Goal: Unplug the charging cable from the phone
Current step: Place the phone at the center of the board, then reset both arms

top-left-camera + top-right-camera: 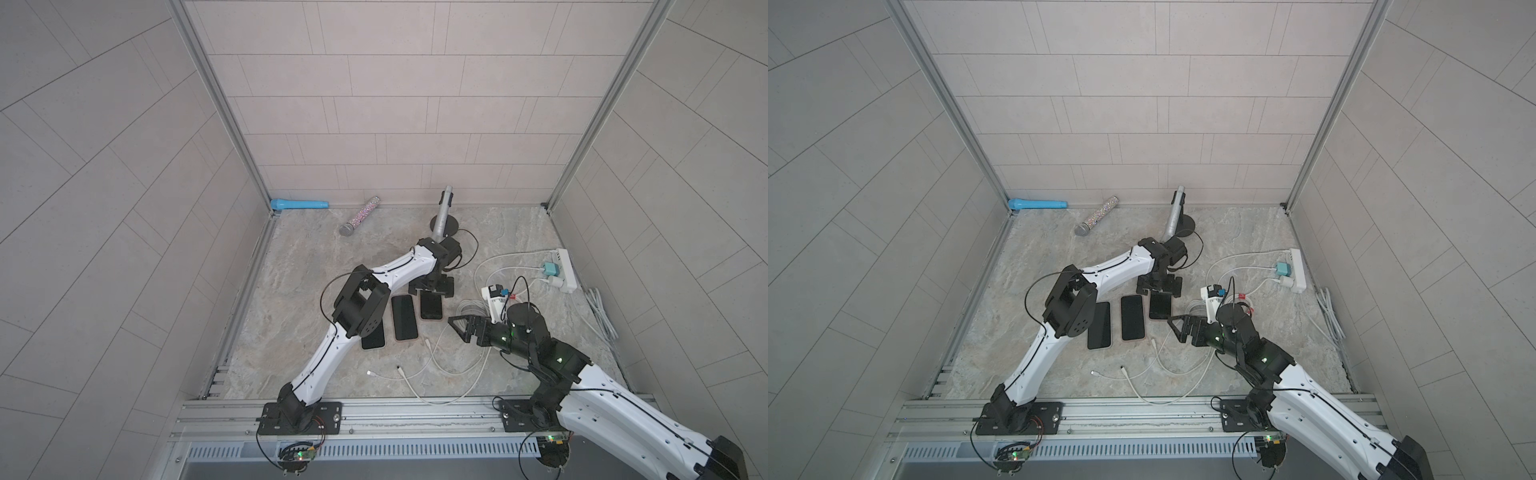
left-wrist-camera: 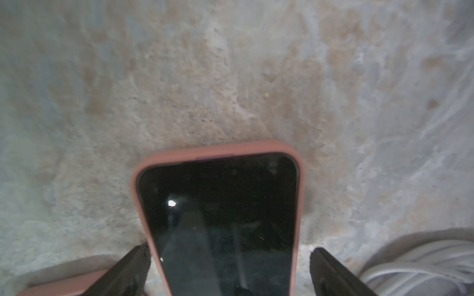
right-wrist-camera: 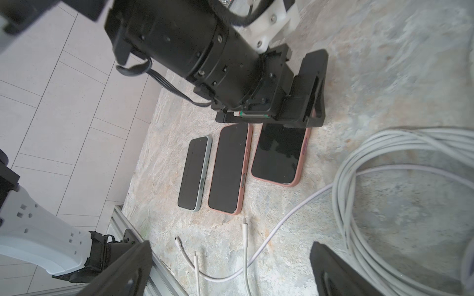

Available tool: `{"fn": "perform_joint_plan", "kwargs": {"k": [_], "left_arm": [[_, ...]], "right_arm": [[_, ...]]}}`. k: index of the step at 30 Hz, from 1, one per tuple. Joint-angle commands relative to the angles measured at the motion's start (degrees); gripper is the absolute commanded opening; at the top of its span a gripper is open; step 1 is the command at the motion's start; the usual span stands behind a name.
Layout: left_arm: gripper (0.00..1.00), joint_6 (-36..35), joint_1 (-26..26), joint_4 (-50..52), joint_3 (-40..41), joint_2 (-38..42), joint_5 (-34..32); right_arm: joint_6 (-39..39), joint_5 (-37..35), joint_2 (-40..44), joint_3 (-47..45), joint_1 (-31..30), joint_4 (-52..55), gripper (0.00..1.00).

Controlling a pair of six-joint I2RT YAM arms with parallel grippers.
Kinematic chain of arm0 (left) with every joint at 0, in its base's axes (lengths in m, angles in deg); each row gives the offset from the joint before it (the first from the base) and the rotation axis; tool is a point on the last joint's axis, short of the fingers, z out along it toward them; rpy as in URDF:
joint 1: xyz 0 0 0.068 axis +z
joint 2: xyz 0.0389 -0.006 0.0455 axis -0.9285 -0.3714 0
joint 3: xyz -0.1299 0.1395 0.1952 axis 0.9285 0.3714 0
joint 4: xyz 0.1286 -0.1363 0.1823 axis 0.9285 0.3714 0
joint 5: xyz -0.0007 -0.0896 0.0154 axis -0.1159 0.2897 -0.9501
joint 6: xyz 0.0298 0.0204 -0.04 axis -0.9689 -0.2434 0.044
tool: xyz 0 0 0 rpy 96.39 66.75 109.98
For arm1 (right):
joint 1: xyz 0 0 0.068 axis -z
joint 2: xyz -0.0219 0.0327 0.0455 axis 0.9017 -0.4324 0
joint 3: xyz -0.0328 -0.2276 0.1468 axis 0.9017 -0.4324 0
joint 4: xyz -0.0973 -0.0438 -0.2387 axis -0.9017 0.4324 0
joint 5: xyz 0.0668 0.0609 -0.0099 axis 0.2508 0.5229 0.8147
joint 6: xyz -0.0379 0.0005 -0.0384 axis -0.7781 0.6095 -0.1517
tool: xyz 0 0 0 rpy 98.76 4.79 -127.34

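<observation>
Three phones lie side by side, screens up. The right one, a pink-cased phone (image 1: 431, 309) (image 1: 1160, 307) (image 2: 220, 217) (image 3: 279, 153), has my left gripper (image 1: 432, 286) (image 1: 1160, 286) (image 2: 229, 253) open over its far end, one finger on each side of the case. The white charging cable's plug (image 1: 427, 343) (image 3: 245, 220) lies loose on the floor near the phones' near ends, in no port. My right gripper (image 1: 459, 326) (image 1: 1179, 328) (image 3: 230, 251) hangs open above the loose cables, holding nothing.
A pink-cased phone (image 1: 404, 318) and a grey-green phone (image 3: 195, 174) lie to the left. Two more loose plugs (image 1: 400, 368) (image 1: 370, 373) lie near the front rail. A cable coil (image 3: 384, 179), a power strip (image 1: 567, 270), a stand (image 1: 444, 216) and a glitter microphone (image 1: 359, 216) are around.
</observation>
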Motion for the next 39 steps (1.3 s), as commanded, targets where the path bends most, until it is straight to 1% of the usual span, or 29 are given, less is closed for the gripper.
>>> {"fn": "perform_joint_plan", "kwargs": {"k": [1,7,11,14,18,20,23,27,29,31,33,36,39], "left_arm": [[1.00,-1.11,0.17,-1.41,2.28,4.14,0.61],[1.00,-2.35,0.15,-4.71,6.72,13.93,-1.15],[1.00,-4.67,0.24,-7.50,11.35,23.17,-3.46],[1.00,-5.77,0.82,-10.70,17.21,31.43,-5.63],[1.00,-7.55,3.05,-17.16,27.84,44.13,-8.05],[1.00,-8.37,5.20,-21.07,34.29,51.00,-9.52],[1.00,-9.67,8.56,-27.95,45.69,61.62,-13.77],[1.00,-12.86,13.77,-32.66,57.90,71.01,-19.51],[1.00,-13.82,17.26,-34.56,62.85,73.14,-21.16],[1.00,-14.50,21.05,-36.32,66.53,73.59,-20.95],[1.00,-16.04,24.86,-40.87,71.11,73.73,-20.24],[1.00,-18.45,27.56,-49.80,78.01,75.76,-21.44],[1.00,-24.57,28.25,-63.35,86.40,77.58,-24.70]], "right_arm": [[-4.51,-3.81,1.28,3.76,1.22,7.93,1.00],[-9.95,-11.26,1.34,10.54,3.69,16.01,1.00],[-14.37,-18.13,1.31,12.46,5.04,17.60,1.00],[-17.11,-24.40,1.03,14.38,6.11,17.51,1.00],[-20.39,-35.91,1.51,13.18,7.35,15.04,1.00],[-22.52,-39.81,2.14,10.29,8.82,12.51,1.00],[-25.99,-41.31,2.85,7.72,12.20,8.64,1.00],[-29.01,-43.82,4.25,2.15,16.37,1.18,1.00],[-29.31,-44.01,4.83,-1.28,18.54,-4.16,1.00],[-30.27,-43.97,4.82,-4.82,20.25,-10.77,1.00],[-31.88,-44.26,3.63,-8.09,21.55,-18.16,1.00],[-32.88,-44.77,-0.15,-10.35,23.01,-26.32,1.00],[-34.17,-43.79,-5.82,-11.64,24.77,-33.83,1.00]]}}
